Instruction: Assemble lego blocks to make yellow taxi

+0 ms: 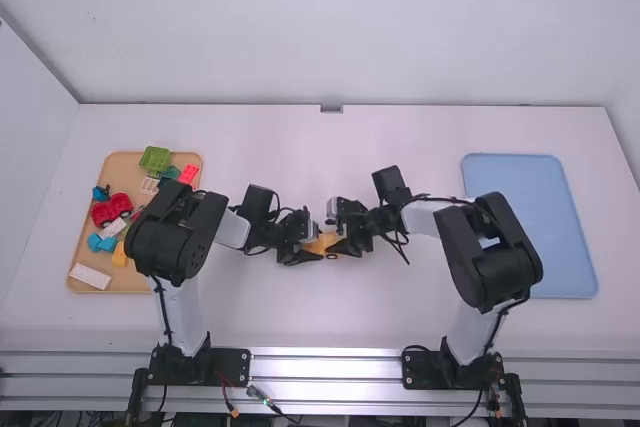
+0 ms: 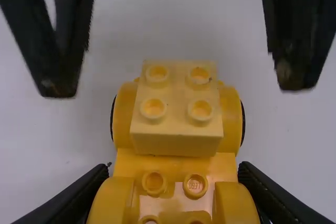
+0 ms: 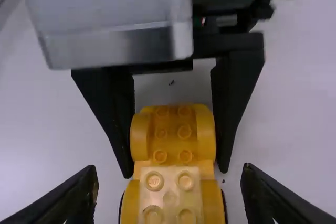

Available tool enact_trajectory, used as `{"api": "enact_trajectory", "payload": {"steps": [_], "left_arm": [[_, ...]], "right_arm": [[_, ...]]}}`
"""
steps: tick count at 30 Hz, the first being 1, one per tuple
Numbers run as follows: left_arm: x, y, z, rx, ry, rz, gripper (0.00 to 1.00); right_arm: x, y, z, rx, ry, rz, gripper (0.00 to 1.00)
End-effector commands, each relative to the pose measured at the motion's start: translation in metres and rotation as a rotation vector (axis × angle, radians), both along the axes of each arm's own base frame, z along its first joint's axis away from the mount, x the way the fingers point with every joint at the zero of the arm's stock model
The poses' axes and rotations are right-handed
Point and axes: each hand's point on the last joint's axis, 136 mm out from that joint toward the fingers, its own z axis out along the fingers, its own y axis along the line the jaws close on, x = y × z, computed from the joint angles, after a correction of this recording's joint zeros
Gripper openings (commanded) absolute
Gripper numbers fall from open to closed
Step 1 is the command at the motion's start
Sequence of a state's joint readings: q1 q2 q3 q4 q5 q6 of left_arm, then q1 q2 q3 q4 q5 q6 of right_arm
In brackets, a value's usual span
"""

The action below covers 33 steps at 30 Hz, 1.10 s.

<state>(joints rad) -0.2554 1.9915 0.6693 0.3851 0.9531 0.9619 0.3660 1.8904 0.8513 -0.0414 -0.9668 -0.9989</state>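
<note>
Letting go of the left part of the yellow car (image 1: 325,245) at mid-table, the left gripper (image 1: 315,246) extends from a bent arm; opposite, the right gripper (image 1: 335,235), its arm bent leftward, is released, fingers parted.

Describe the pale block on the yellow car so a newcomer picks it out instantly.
At the middle of the white table, find the yellow car where the left gripper and right gripper meet. The pale block rides between two rounded yellow fenders. Its four studs stand higher, and its shade is creamier, than the golden parts around it.
</note>
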Motion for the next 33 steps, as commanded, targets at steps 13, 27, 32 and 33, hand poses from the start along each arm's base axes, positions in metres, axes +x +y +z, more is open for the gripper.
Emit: {"api": "enact_trajectory", "payload": {"steps": [13, 27, 32, 33], "left_arm": [[-0.012, 0.004, -0.015, 0.04, 0.058, 0.012, 0.64], [-0.011, 0.003, -0.014, 0.037, 0.055, 0.014, 0.65], [-0.011, 0.003, -0.014, 0.037, 0.055, 0.014, 0.64], [-0.011, 0.003, -0.014, 0.037, 0.056, 0.014, 0.64]], "right_arm": [[0.01, -0.017, 0.011, 0.07, 0.0, -0.013, 0.05], [-0.003, -0.005, -0.01, -0.061, -0.022, 0.027, 0.0], [-0.002, -0.006, -0.021, -0.081, -0.009, 0.018, 0.0], [0.001, -0.005, -0.025, -0.089, 0.003, 0.001, 0.0]]}}
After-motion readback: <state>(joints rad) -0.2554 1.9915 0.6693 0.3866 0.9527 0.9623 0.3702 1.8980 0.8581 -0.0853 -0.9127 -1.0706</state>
